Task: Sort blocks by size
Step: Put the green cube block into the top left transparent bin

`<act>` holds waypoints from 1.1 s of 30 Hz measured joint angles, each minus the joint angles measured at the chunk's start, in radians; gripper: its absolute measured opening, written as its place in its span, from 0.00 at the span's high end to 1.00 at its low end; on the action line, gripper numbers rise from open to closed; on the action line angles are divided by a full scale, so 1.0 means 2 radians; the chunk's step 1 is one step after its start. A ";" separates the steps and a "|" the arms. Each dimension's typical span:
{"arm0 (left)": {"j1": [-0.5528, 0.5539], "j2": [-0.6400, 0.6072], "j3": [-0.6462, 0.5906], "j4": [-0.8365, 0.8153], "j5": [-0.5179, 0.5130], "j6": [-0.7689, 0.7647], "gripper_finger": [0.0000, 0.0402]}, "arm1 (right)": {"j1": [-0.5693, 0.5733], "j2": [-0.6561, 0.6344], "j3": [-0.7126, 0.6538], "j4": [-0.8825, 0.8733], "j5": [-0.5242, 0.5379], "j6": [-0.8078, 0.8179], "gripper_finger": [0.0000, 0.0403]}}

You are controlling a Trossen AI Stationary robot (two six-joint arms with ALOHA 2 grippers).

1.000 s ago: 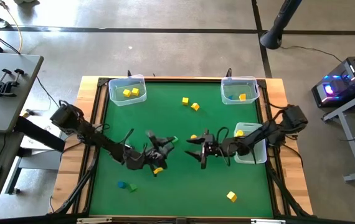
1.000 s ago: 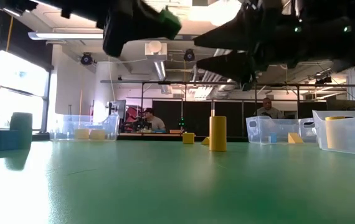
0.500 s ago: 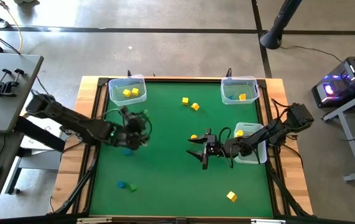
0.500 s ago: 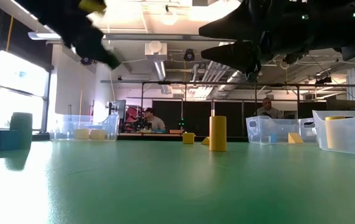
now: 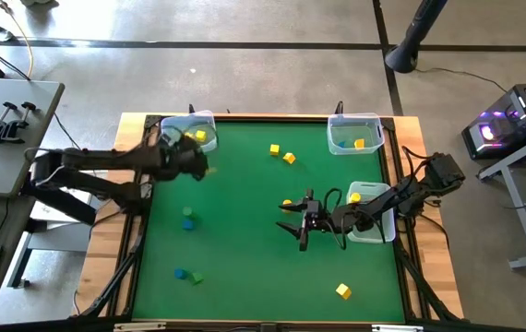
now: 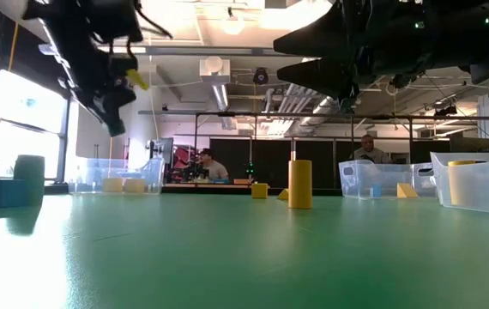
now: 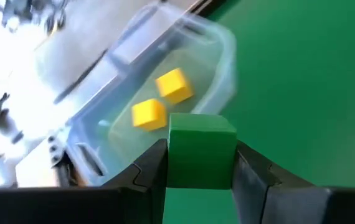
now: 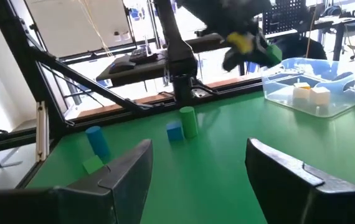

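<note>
Left gripper clamps a green block between its fingers, held in the air just short of the clear bin ahead, which contains two yellow blocks. Right gripper hovers well apart over mid-table, jaws spread wide and empty, beside another clear bin.

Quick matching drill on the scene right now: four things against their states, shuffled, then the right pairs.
1. green block
2. clear bin by the left gripper
3. right gripper
4. lone yellow block

a. lying loose on the mat
b. open, holding nothing
c. clamped between the left gripper's fingers
d. holds two yellow cubes

Pairs: 1-c, 2-d, 3-b, 4-a
</note>
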 joint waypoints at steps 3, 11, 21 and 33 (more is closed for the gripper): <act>0.080 0.000 0.004 0.004 0.036 0.061 0.72 | 0.000 0.000 0.000 0.000 0.000 -0.001 0.39; 0.273 0.012 0.004 0.065 0.167 0.194 0.72 | 0.000 0.000 0.000 0.000 0.000 -0.001 0.39; 0.370 0.083 0.004 0.095 0.276 0.232 0.72 | 0.000 0.000 0.000 0.000 0.000 -0.001 0.39; 0.390 0.181 0.007 0.124 0.278 0.258 0.70 | 0.000 0.000 0.000 0.000 -0.002 0.000 0.39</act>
